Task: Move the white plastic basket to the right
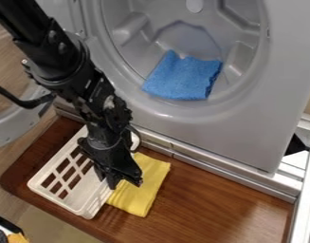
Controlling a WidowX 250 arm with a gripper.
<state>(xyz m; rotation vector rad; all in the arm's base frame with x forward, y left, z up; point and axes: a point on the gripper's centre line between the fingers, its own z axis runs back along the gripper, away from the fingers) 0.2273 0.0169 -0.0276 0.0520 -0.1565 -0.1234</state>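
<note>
While the arm [78,78] is coming in from the upper left and slanting down across the gray machine's [246,137] lower left edge, the end effector [125,178] is hanging at the white plastic basket's [59,203] right-hand side, overlapping its near right corner area and the yellow cloth [144,190] in the camera view. Can't tell whether it's clenching, standing released or grasping the basket; contact is staying unclear from this angle. Basket is sitting on the left part of the brown wooden tabletop [214,201], running diagonally, with its slotted lattice showing on the left and its far end passing partly behind the arm. Yellow cloth is lying just beside it on the right, spreading flat on the wood. Blue cloth [182,78] is resting inside the machine's round opening [128,47], low and against the rim side. Silvery metal rail [214,163] is running along the machine's base, between it and the tabletop. Black cable [21,101] is curving in from the left edge toward the arm, crossing in front of the rounded gray door [14,124].
</note>
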